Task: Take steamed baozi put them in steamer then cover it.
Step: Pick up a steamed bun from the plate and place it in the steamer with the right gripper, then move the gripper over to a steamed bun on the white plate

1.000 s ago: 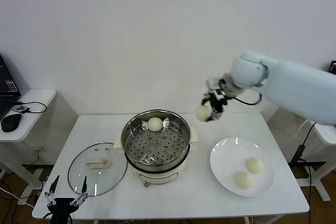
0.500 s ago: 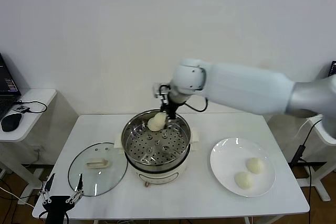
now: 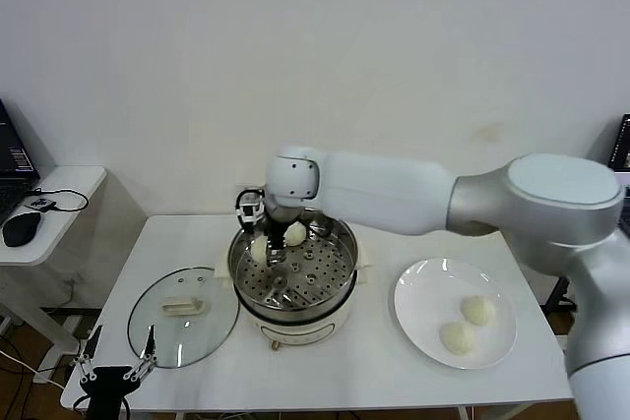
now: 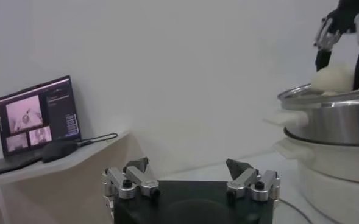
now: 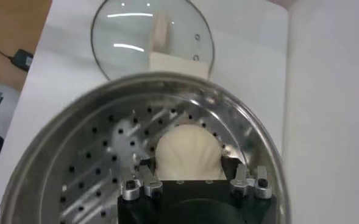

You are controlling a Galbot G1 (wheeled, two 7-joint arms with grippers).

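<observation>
My right gripper [image 3: 263, 240] reaches down into the steamer [image 3: 335, 277] and is shut on a cream-white baozi [image 3: 258, 253] low over the perforated tray, at its left side. The right wrist view shows that baozi [image 5: 188, 146] squeezed between both fingers [image 5: 144, 172]. A second baozi [image 3: 294, 233] lies on the tray at the back. Two more baozi [image 3: 478, 310] [image 3: 456, 338] rest on the white plate [image 3: 418, 297] to the right. The glass cover [image 3: 182, 314] lies flat on the table left of the steamer. My left gripper [image 3: 114, 365] hangs open and empty off the table's front left corner.
A side desk [image 3: 59, 184] with a mouse and a laptop stands to the left, also seen as a laptop [image 4: 36, 114] in the left wrist view. The white wall runs close behind the table. The table's front edge [image 3: 325, 402] is near the cover and the plate.
My right arm has swung left from above the table's right side, carrying the baozi over the steamer's rim and down to the tray's left side. The left gripper has barely shifted.
</observation>
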